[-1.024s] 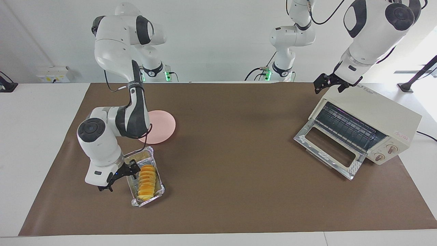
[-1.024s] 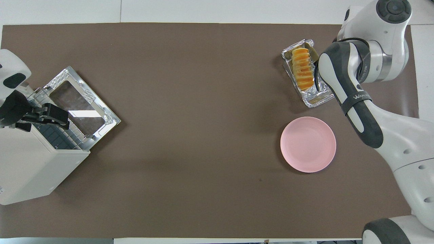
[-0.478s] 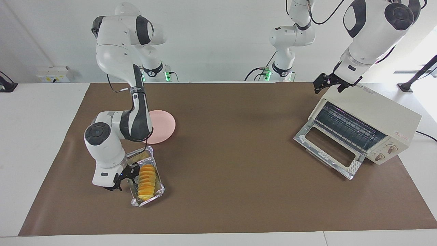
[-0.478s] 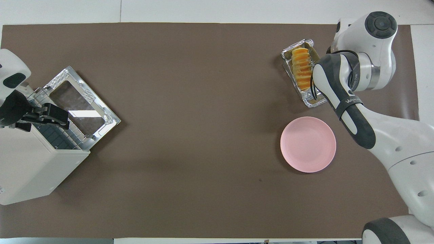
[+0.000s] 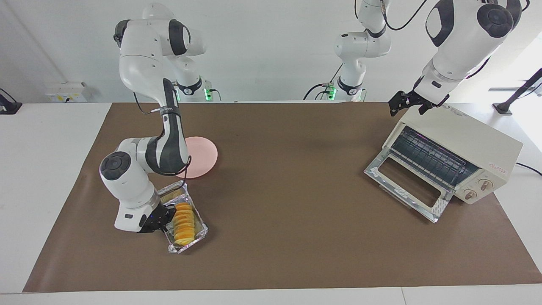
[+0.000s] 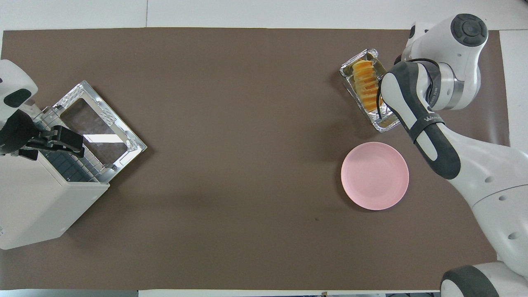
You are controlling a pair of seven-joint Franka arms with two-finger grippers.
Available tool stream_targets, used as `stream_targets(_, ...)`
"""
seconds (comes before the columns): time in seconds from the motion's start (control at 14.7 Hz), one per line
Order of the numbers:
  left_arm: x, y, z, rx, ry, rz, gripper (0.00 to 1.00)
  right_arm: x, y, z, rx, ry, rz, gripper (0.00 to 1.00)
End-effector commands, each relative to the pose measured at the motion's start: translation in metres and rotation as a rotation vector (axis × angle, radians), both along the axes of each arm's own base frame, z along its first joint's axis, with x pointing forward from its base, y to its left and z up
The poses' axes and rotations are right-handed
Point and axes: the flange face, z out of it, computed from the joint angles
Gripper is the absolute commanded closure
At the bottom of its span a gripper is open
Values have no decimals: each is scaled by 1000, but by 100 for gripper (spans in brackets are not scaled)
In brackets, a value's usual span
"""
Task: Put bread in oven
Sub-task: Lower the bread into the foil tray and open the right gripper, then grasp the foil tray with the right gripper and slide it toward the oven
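Note:
The bread [image 5: 184, 223], a ridged golden-orange loaf, lies in a crinkled foil tray [image 5: 199, 235] toward the right arm's end of the table. My right gripper [image 5: 164, 219] is low at the tray's long side, shut on its rim. In the overhead view the bread [image 6: 366, 84] and tray [image 6: 385, 123] show, but the right forearm covers that gripper. The cream oven [image 5: 465, 140] stands at the left arm's end with its glass door [image 5: 406, 186] dropped open and the wire rack showing. My left gripper [image 5: 404, 103] hangs open over the oven's [image 6: 37, 198] top edge.
A round pink plate [image 5: 202, 156] lies nearer to the robots than the tray, also seen as the plate [image 6: 374, 175] from overhead. A brown mat [image 5: 288, 203] covers the table between tray and oven. The open door [image 6: 97, 128] juts out toward the table's middle.
The right gripper closed in from beside the tray and shut on its rim. The tray turned and shifted a little. The left arm has not moved.

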Motion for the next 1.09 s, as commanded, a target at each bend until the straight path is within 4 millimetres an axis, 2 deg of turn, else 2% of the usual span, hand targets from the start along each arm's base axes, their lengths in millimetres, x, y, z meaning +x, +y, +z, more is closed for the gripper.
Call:
stream_targets(0.0, -5, 4, 4, 16, -18, 1, 0, -5, -4, 6, 29, 5, -1, 100)
stream_targets(0.07, -4, 4, 4, 15, -20, 2, 0, -6, -5, 11, 33, 19, -2, 100)
stream_targets(0.34, -5, 4, 4, 15, -20, 1, 0, -10, 3, 54, 43, 111, -21, 100)
stream_targets(0.55, -5, 4, 4, 16, -18, 1, 0, -17, 32, 91, 48, 167, -101, 100)
stream_targets(0.68, -5, 5, 4, 16, -18, 2, 0, -31, 82, 115, 43, 191, -189, 100)
stream_targets(0.82, -5, 4, 4, 15, -20, 1, 0, -46, 139, 121, 30, 221, -310, 100)
stream_targets(0.96, -5, 4, 4, 15, -20, 1, 0, -63, 208, 125, 33, 210, -422, 100)
stream_targets(1.02, -5, 4, 4, 16, -18, 1, 0, -71, 234, 123, 35, 203, -476, 100)
